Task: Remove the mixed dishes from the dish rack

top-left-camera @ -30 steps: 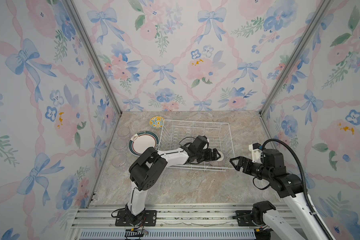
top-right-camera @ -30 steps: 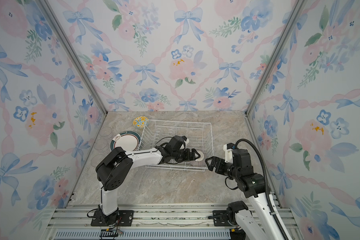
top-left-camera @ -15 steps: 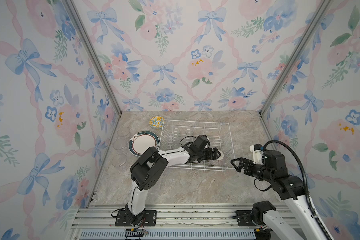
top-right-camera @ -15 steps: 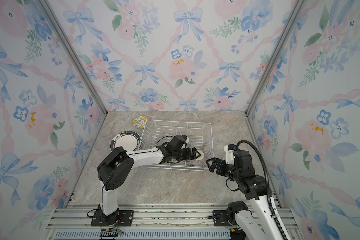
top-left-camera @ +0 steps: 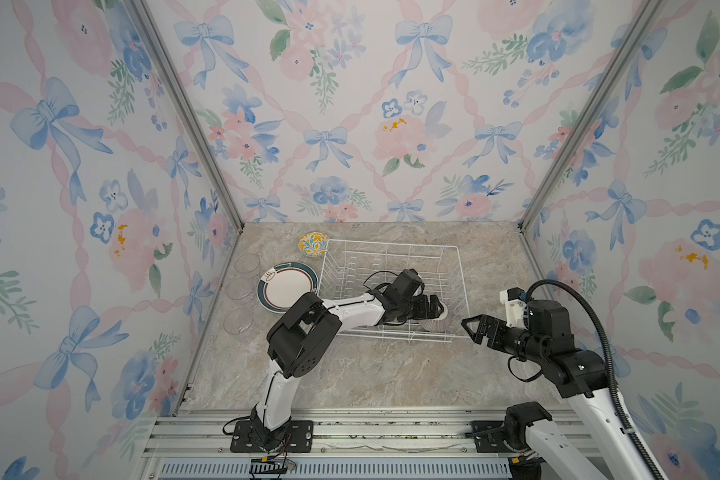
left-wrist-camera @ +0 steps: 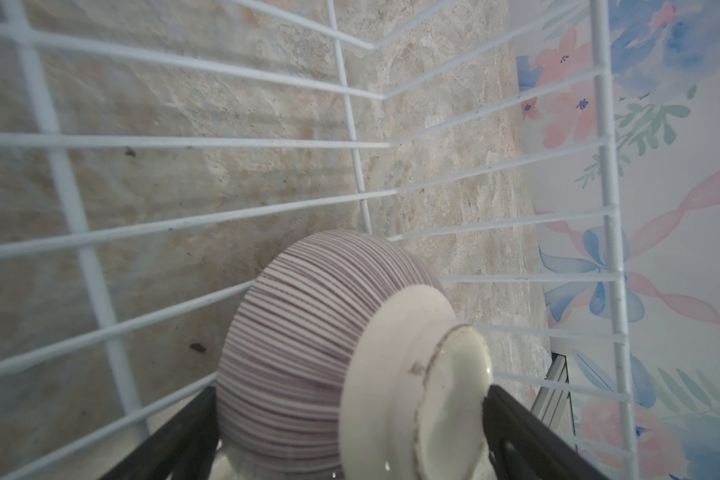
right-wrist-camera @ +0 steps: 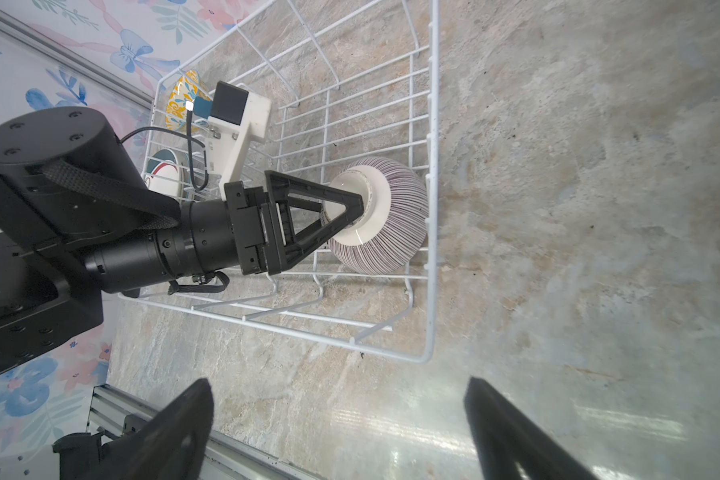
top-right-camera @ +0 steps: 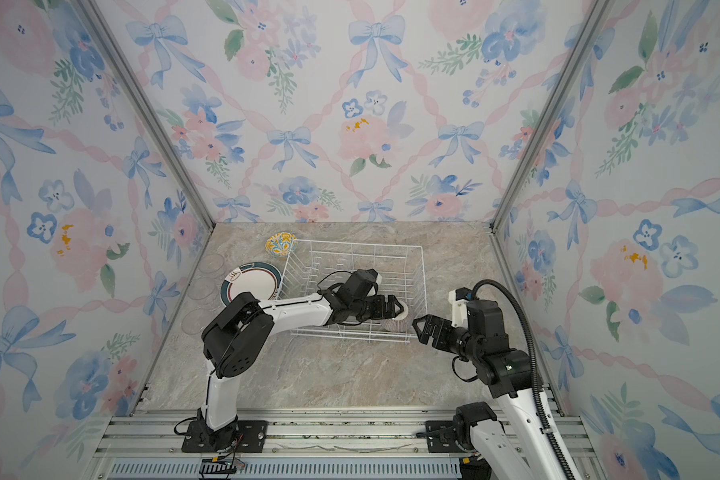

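My left fingers (left-wrist-camera: 524,428) are open around the striped bowl (left-wrist-camera: 300,332), right fingers (right-wrist-camera: 184,424) open, empty. Pinching its slick curve could pop it into the dish rack (left-wrist-camera: 80,237).

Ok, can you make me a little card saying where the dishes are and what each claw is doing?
dish rack: white wire, on the table
in it: one purple striped bowl, on its side, by the corner nearest the right claw
left claw: open, the striped bowl between its jaws
right claw: open, empty, outside the dish rack
out of the rack: yellow-blue bowl, teal-rimmed plate, three glass cups, all to its left
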Robot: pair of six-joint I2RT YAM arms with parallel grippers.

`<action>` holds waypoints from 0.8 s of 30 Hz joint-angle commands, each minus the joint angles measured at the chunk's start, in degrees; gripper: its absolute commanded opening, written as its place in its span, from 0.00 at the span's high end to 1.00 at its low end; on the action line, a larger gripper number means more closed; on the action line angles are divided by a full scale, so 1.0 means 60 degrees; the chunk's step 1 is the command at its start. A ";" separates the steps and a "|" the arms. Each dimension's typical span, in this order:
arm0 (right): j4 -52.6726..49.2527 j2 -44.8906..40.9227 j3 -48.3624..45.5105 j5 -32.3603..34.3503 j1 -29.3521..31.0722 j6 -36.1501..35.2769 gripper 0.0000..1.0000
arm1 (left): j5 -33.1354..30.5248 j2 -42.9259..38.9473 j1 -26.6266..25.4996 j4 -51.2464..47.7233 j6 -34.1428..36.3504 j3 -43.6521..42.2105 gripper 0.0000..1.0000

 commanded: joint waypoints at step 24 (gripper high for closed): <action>-0.0234 0.0153 0.0001 -0.0072 -0.0303 -0.0262 0.03 | 0.0695 -0.1302 0.0048 0.0316 -0.0284 -0.1402 0.02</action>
